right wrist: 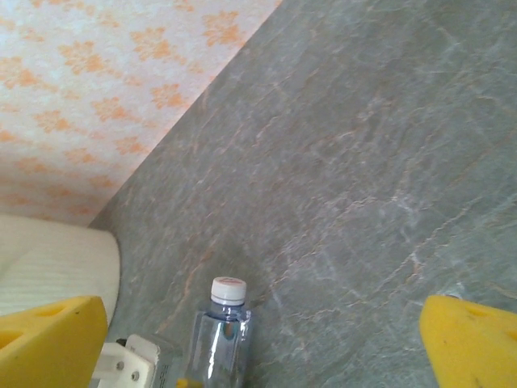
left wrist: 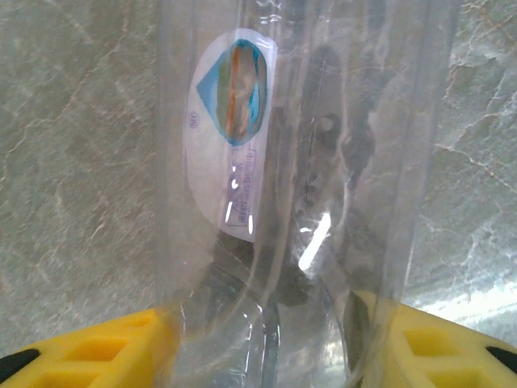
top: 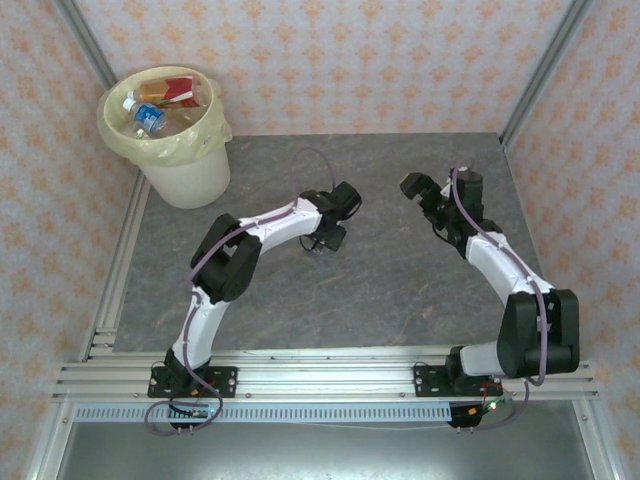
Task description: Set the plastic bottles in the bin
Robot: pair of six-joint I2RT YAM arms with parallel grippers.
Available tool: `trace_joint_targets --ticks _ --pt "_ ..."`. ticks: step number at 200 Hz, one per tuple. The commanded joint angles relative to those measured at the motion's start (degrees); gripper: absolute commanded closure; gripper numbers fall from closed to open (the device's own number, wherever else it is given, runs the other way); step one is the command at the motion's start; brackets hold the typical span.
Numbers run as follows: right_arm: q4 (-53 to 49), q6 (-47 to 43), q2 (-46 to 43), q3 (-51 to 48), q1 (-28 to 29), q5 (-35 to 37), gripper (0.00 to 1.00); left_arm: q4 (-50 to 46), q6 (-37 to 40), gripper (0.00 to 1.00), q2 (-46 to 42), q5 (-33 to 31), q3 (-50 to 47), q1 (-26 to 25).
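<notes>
A clear plastic bottle (left wrist: 323,162) with a white and blue oval label lies between the yellow pads (left wrist: 89,352) of my left gripper (left wrist: 275,347), and both pads press against its sides. From the right wrist view, this bottle (right wrist: 220,335) has a white cap and lies on its side on the table. My left gripper (top: 325,235) is low over the middle of the table. My right gripper (top: 420,195) hovers to its right, open, with nothing between its yellow fingers (right wrist: 472,343). The bin (top: 190,175), a cream bucket with a pale yellow liner, stands at the far left and holds several bottles (top: 150,118).
The grey stone tabletop (top: 400,290) is bounded by aluminium frame posts and patterned orange-and-white walls (top: 380,60). The bin's cream wall (right wrist: 48,267) shows at the left of the right wrist view. A metal rail (top: 320,375) carries both arm bases at the near edge.
</notes>
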Motion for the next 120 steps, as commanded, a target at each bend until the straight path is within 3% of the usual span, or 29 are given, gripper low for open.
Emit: trace_joint_targets --ticks 1,50,92,120 --pt "1.45 -1.83 -2.19 1.71 0.33 -4.34 0.01 3.94 -2.08 0.47 -7.19 -3.02 -1.87 0.11" --pt "1.57 -2.24 -4.54 2.69 0.88 -3.31 0.01 7.63 -3.82 0.53 -20.36 -7.54 -5.8 2.59" --pt "1.58 -2.17 -5.03 2.47 0.98 -2.54 0.01 15.21 -11.74 0.53 -33.43 -7.1 -8.49 11.11" --pt "1.84 -1.06 -4.75 2.06 1.04 -2.23 0.01 18.57 -11.46 0.52 -37.58 -7.49 -5.22 16.98"
